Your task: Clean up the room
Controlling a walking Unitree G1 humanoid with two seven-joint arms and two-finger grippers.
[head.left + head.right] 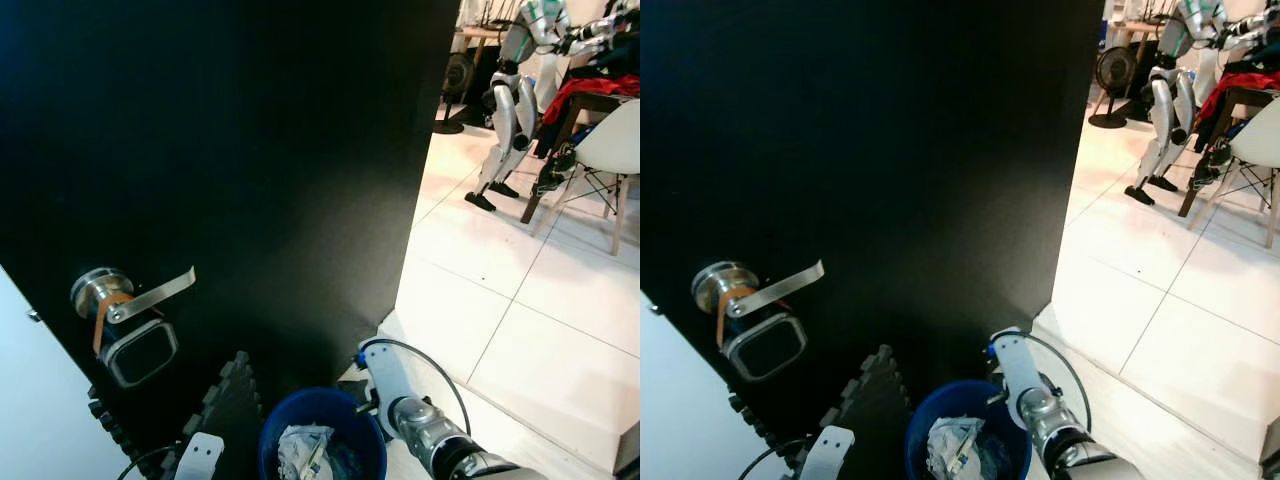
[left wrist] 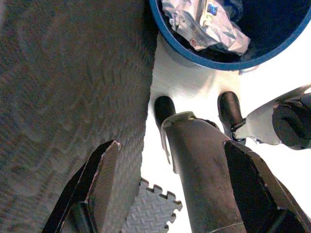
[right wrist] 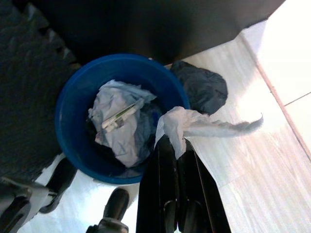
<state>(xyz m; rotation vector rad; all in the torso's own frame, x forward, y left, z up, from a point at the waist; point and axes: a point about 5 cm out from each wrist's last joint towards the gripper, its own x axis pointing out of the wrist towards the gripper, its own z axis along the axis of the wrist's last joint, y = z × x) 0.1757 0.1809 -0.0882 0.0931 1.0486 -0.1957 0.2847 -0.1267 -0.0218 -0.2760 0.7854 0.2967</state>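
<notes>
A round blue bin (image 3: pixel 65 124) stands on the floor at my feet, in front of a black door; crumpled white paper and wrappers (image 3: pixel 116 124) lie inside it. My right gripper (image 3: pixel 171 141) is shut on a white tissue (image 3: pixel 197 124), held just above the bin's rim on the side away from the foam mat. A dark crumpled bag (image 3: pixel 204 87) lies on the floor beside the bin. My left gripper (image 2: pixel 171 145) hangs open with nothing in it, over my own leg and feet, near the bin (image 2: pixel 194 56).
The black door (image 1: pixel 250 150) with a silver lever handle (image 1: pixel 150 293) stands close ahead. Grey foam mat pieces (image 1: pixel 225 395) lie at its foot, left of the bin. On the white tiles to the right stand another robot (image 1: pixel 515 90) and a white chair (image 1: pixel 615 150).
</notes>
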